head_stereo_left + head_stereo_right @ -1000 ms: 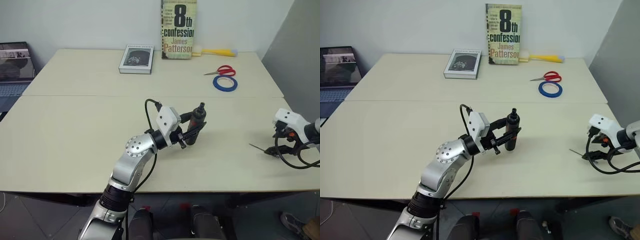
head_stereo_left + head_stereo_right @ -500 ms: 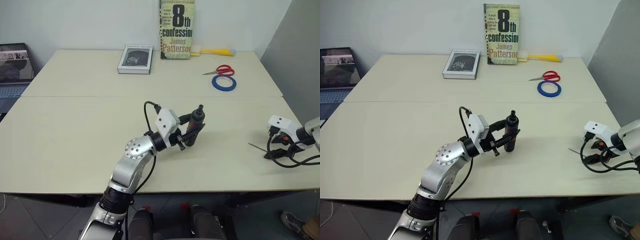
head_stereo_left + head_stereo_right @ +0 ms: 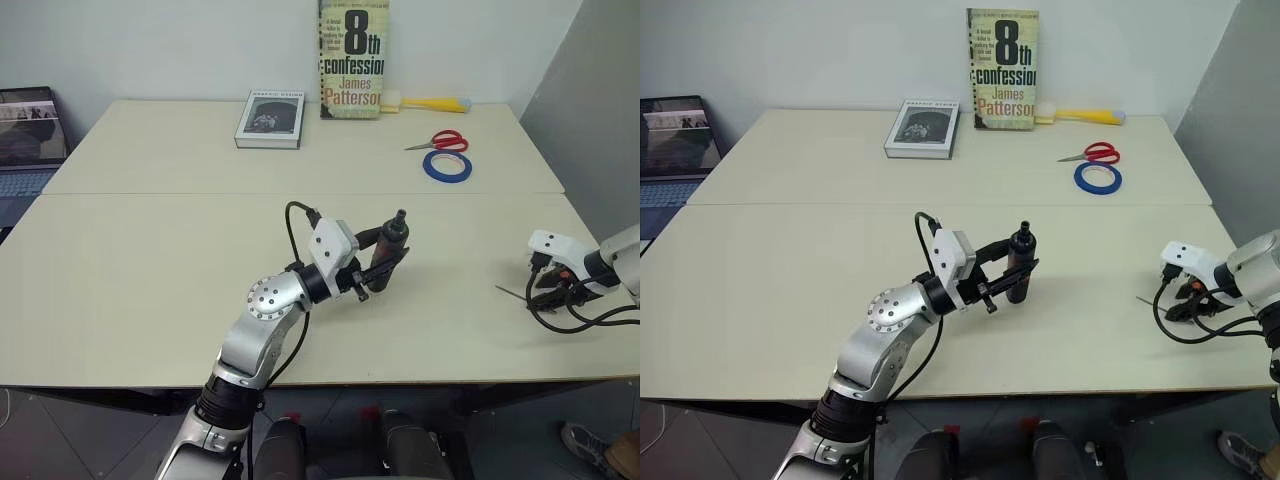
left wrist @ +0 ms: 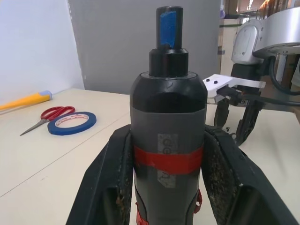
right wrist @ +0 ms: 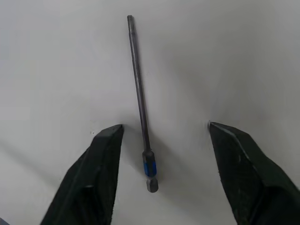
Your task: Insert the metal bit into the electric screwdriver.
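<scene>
My left gripper [image 3: 383, 264] is shut on the electric screwdriver [image 3: 393, 242] and holds it upright above the middle of the table. The screwdriver [image 4: 168, 140] has a black body with a red band, and its narrow chuck points up. The metal bit [image 5: 139, 93], a thin dark rod with a blue band near one end, lies flat on the table. My right gripper [image 5: 165, 127] points down over it, open, with one finger on each side and neither touching it. In the left eye view the bit [image 3: 511, 294] lies near the table's right edge, beside the right gripper [image 3: 546, 297].
At the back stand an upright book [image 3: 353, 58], a flat book [image 3: 271, 118] and a yellow-handled brush [image 3: 430, 103]. Red scissors [image 3: 440, 141] and a blue tape roll [image 3: 448, 166] lie at the back right. A laptop [image 3: 28, 135] sits at the far left.
The right hand has turned a little and edged closer over the bit. The left gripper and the screwdriver have kept still.
</scene>
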Controlling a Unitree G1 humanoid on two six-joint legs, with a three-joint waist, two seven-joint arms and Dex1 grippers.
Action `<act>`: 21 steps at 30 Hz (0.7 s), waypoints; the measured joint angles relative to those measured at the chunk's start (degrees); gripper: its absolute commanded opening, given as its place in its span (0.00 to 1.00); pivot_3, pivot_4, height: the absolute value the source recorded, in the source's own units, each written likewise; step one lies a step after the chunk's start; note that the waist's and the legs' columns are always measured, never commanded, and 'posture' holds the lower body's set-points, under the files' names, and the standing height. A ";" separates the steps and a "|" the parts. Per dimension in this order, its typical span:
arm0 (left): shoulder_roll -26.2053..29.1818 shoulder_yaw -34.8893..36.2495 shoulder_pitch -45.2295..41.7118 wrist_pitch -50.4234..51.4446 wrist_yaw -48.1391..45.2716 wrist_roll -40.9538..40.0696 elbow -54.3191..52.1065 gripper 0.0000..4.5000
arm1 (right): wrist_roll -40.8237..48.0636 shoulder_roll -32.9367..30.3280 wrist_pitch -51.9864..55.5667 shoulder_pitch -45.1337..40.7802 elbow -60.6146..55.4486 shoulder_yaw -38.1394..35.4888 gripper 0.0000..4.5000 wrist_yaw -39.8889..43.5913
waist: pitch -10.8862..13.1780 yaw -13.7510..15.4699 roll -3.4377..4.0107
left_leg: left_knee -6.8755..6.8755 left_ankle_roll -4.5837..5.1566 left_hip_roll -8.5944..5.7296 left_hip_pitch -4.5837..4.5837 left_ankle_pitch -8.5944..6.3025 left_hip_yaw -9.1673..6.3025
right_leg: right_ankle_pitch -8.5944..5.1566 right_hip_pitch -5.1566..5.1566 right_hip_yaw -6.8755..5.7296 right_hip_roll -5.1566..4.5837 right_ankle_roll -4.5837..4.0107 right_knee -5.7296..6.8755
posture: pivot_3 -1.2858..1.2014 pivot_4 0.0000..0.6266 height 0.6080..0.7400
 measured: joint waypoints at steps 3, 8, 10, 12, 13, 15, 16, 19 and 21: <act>0.49 0.00 0.01 0.02 -0.01 0.00 -0.63 0.37 | -0.53 0.16 -0.03 0.00 -0.02 -0.08 0.34 0.33 | 0.00 0.05 0.00 | 0.00 0.00 0.00 0.00 0.00 -0.01 | 0.00 0.01 0.00 0.00 0.00 0.00 | 0.52 0.24 1.00; 0.91 0.00 0.02 0.02 -0.01 -0.01 -0.76 0.37 | -0.63 0.48 0.87 -0.01 -0.05 -0.41 0.13 1.71 | 0.00 0.05 0.00 | 0.00 0.00 0.00 0.02 0.00 -0.02 | 0.00 0.02 -0.01 0.00 0.00 0.01 | 0.52 0.24 1.00; 0.96 0.00 0.02 0.02 -0.01 -0.01 -0.76 0.37 | -0.63 0.53 1.21 0.00 -0.10 -0.45 0.03 2.78 | 0.00 0.05 0.00 | 0.00 0.00 0.00 0.02 0.00 -0.02 | 0.00 0.02 -0.01 0.00 -0.01 0.01 | 0.52 0.24 1.00; 1.07 0.00 0.03 0.02 -0.02 -0.02 -0.76 0.37 | -0.63 0.53 1.51 0.05 -0.33 -0.45 0.00 3.64 | 0.00 0.05 0.00 | 0.00 0.00 0.00 0.01 0.00 -0.02 | 0.00 0.02 -0.01 0.00 0.00 0.01 | 0.52 0.24 1.00; 1.25 0.00 0.17 0.02 -0.04 -0.02 -0.97 0.37 | -0.60 0.50 1.88 0.27 -0.96 -0.45 0.00 4.27 | 0.00 0.05 0.00 | 0.00 0.00 0.00 0.01 0.00 -0.03 | 0.00 0.02 -0.01 0.00 -0.01 0.01 | 0.52 0.24 1.00; 1.60 0.02 0.66 0.02 -0.07 -0.05 -1.83 0.37 | -0.59 0.45 2.56 0.67 -2.04 -0.46 0.00 4.93 | 0.00 0.05 0.00 | -0.01 0.00 0.01 0.01 0.00 -0.03 | 0.00 0.02 -0.01 0.00 -0.01 0.01 | 0.52 0.24 1.00; 1.79 0.02 0.85 0.02 -0.11 -0.13 -2.26 0.37 | -0.58 0.43 3.11 0.93 -2.72 -0.54 0.00 5.05 | 0.00 0.06 0.00 | -0.01 0.00 0.00 0.01 0.00 -0.03 | 0.00 0.02 -0.02 0.00 -0.01 0.01 | 0.52 0.24 1.00; 2.27 0.03 1.00 0.02 -0.17 -0.21 -2.68 0.37 | -0.42 0.33 3.99 1.60 -4.05 -0.84 0.00 5.44 | 0.00 0.06 0.00 | 0.00 0.00 0.00 0.01 0.00 -0.03 | 0.00 0.02 -0.02 0.00 -0.01 0.02 | 0.52 0.24 1.00; 2.79 0.05 1.41 0.02 -0.22 -0.36 -3.03 0.37 | 0.28 0.03 4.91 2.52 -5.71 -1.27 0.00 6.04 | 0.00 0.05 0.01 | 0.00 0.00 0.00 0.02 0.00 -0.03 | 0.00 0.02 -0.02 0.00 -0.01 0.03 | 0.52 0.24 1.00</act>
